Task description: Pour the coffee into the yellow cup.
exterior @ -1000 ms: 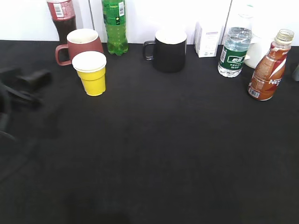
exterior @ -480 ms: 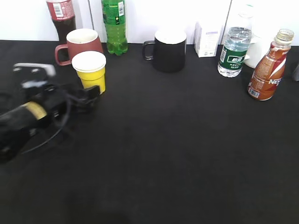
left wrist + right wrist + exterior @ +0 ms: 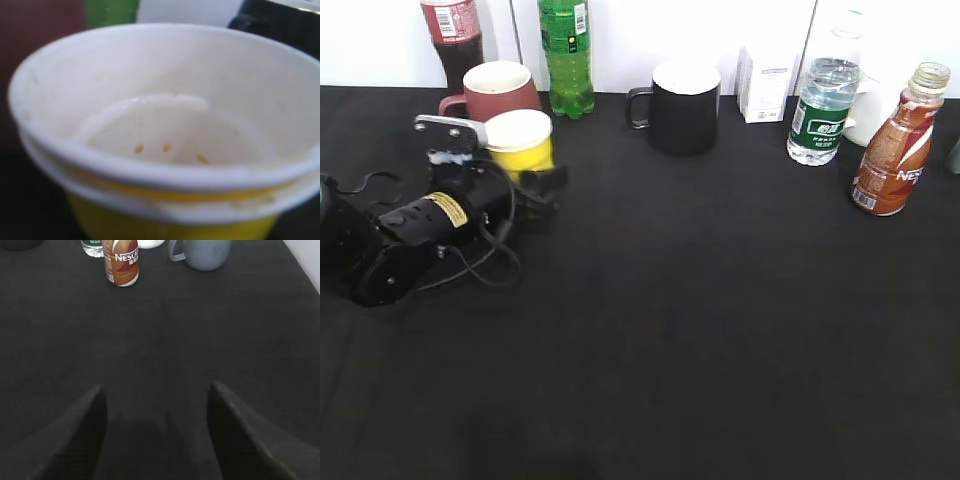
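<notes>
The yellow cup (image 3: 519, 138) stands at the back left of the black table, in front of the maroon mug. My left gripper (image 3: 525, 183) lies low against the cup, with one finger showing at the cup's right side and the other hidden; it has closed on the cup. In the left wrist view the cup (image 3: 165, 125) fills the frame, white inside and empty. The coffee bottle (image 3: 895, 150) stands upright at the far right and also shows in the right wrist view (image 3: 121, 262). My right gripper (image 3: 155, 390) is open and empty, well short of the bottle.
A maroon mug (image 3: 495, 90), cola bottle (image 3: 450, 35) and green bottle (image 3: 567, 55) stand behind the cup. A black mug (image 3: 682, 108), white carton (image 3: 765, 85) and water bottle (image 3: 823, 105) line the back. A grey mug (image 3: 202, 252) stands right of the coffee.
My left arm has swept in from the left edge and reached the yellow cup. The cup has shifted slightly to the right; the coffee bottle has stayed in place.
</notes>
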Motion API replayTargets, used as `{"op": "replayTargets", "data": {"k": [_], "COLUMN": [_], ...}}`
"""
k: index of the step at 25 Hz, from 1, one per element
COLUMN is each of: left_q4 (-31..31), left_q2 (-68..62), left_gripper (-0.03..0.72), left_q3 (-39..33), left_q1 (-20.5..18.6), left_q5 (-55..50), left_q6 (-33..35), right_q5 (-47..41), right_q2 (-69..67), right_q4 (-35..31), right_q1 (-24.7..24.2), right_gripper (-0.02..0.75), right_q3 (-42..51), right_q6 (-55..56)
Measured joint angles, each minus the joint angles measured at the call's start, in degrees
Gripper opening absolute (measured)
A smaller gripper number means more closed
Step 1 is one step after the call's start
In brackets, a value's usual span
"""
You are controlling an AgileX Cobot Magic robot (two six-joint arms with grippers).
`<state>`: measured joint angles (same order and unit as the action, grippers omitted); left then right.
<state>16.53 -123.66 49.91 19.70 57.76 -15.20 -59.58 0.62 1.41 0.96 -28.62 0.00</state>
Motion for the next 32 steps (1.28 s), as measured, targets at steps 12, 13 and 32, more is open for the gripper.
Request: {"op": "replayTargets", "data": {"k": [12,13,32], "left_q4": [21.5,21.5,28.0], "left_q2": [8.0,7.4,6.8], "left_gripper": [0.45,0.45,0.449], "left_q3": [2.6,2.6,0.3], "left_q1": [11.5,13.2,15.1], "left_q5": [0.4,0.5,2.8], "left_q6": [-5.7,-5.7,-5.9], "right_q5": [0.0,0.0,105.8], "right_q2": [0.0,0.0,-71.7], "right_q4": [0.0,0.0,0.2], "right_q1": [0.0,0.0,0.0], "right_gripper": [0.498,0.498,0.498], "right_q3": [0.0,0.0,14.2], "right_q6": [0.0,0.0,0.0]}}
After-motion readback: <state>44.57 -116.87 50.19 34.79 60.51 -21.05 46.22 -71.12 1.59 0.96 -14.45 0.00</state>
